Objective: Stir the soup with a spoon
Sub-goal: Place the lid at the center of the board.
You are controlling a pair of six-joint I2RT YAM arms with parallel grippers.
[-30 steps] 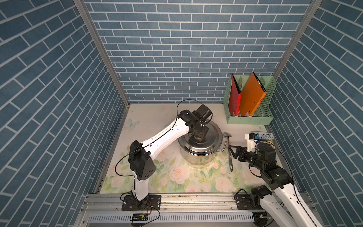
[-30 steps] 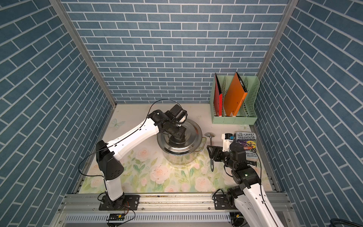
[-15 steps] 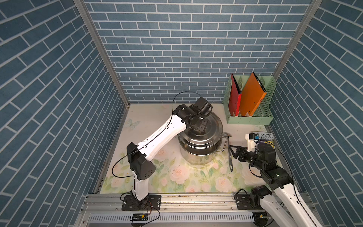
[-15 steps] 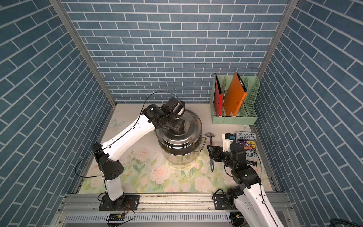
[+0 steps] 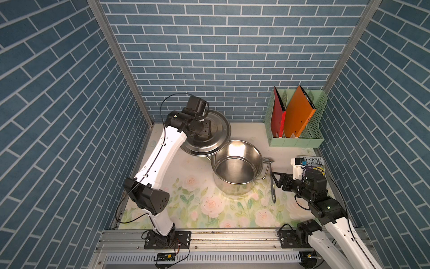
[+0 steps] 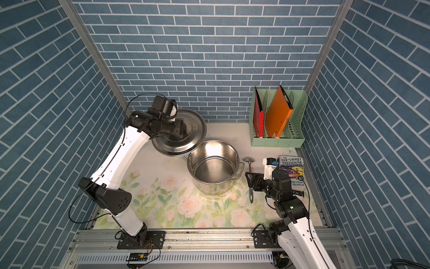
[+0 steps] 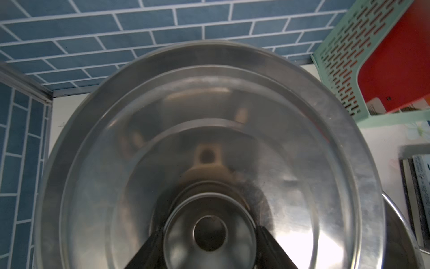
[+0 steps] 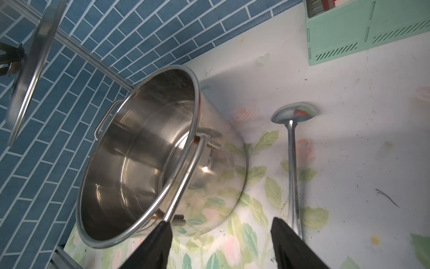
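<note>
Spoon [image 5: 272, 189] lies beside pot [image 5: 235, 166]; left gripper [image 7: 209, 235] apparently grips lid [image 5: 218, 130].

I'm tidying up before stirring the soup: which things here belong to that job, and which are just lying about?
For the job: long grey metal spoon; round steel pot; round steel lid, held by left gripper; open right gripper.
Lying about: mint-green plastic file rack; red folder; orange folder; paperback book.

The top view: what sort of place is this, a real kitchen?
Probably a staged robot test booth, not a kitchen: blue brick-print wall panels, two white arms bolted to an aluminium rail, a steel pot on a floral mat.
</note>
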